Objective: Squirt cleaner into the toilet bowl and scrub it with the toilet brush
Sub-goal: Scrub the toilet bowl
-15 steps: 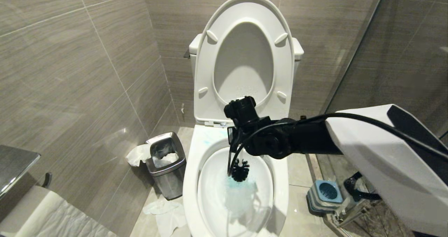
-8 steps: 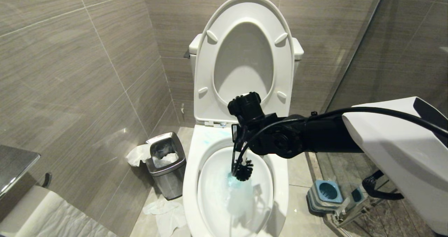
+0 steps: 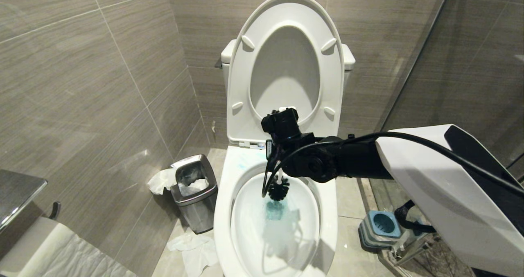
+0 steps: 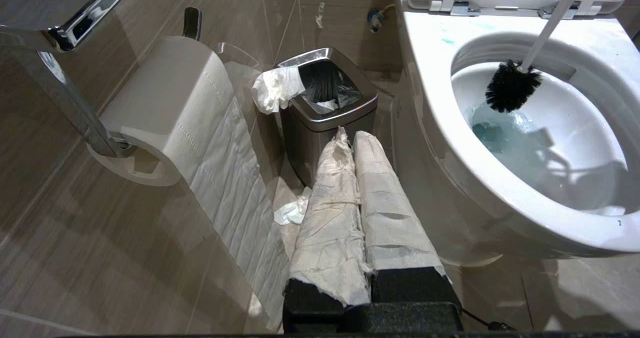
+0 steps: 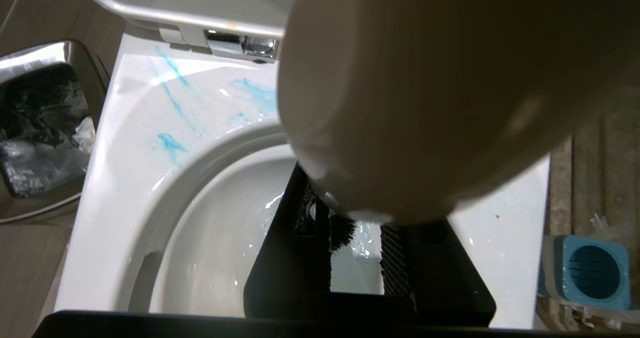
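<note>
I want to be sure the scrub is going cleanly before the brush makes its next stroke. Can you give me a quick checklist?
1. Right gripper shut on the toilet brush handle: ok.
2. Bristle head inside the toilet bowl: ok.
3. Cleaner tinting the water: ok.
4. Bristles touching the ceramic: cannot tell.
5. Blue smears on the rim scrubbed off: not ok.
6. Left gripper parked beside the bowl, shut: ok.

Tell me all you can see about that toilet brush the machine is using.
The toilet brush has a slim whitish handle with a rounded tip and a bushy black bristle head. It is tilted, head down inside the toilet bowl, at the back wall just above the teal-tinted water. The right gripper is shut on the handle. Whether the bristles touch the ceramic cannot be told.
</note>
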### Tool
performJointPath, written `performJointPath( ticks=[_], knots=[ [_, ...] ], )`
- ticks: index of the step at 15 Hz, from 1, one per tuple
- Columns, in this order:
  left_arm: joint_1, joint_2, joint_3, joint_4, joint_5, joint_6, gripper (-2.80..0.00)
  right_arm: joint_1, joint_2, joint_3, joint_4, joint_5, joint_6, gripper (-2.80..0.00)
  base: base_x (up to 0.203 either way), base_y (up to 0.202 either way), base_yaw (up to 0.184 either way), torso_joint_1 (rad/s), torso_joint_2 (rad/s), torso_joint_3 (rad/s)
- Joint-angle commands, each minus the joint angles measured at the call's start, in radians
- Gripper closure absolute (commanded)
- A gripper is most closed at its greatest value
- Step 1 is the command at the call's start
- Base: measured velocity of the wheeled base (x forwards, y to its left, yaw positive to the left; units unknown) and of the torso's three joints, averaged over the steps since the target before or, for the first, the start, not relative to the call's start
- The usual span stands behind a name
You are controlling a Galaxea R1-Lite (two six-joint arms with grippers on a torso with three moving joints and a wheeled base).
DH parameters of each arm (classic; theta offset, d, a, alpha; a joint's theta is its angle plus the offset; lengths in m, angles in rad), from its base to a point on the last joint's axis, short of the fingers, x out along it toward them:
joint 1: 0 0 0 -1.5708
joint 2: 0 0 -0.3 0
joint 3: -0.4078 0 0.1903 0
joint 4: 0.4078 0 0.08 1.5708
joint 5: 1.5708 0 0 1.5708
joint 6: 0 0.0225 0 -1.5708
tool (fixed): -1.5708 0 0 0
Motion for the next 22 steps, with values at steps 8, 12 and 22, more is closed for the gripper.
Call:
performJointPath(
  ticks=[8, 12, 22],
  knots=[
    [0.000, 0.000, 0.002, 0.000, 0.000, 0.000, 0.00, 0.063, 0.067, 0.009, -0.013, 0.005, 0.073, 0.00, 0.000, 0.000, 0.000, 0.000, 0.00, 0.000],
    [0.000, 0.000, 0.002, 0.000, 0.000, 0.000, 0.00, 0.080, -0.018, 0.167, -0.013, 0.004, 0.083, 0.00, 0.000, 0.000, 0.000, 0.000, 0.00, 0.000],
    [0.000, 0.000, 0.002, 0.000, 0.000, 0.000, 0.00, -0.026, -0.037, 0.123, -0.016, -0.049, 0.073, 0.00, 0.000, 0.000, 0.000, 0.000, 0.00, 0.000]
  ],
)
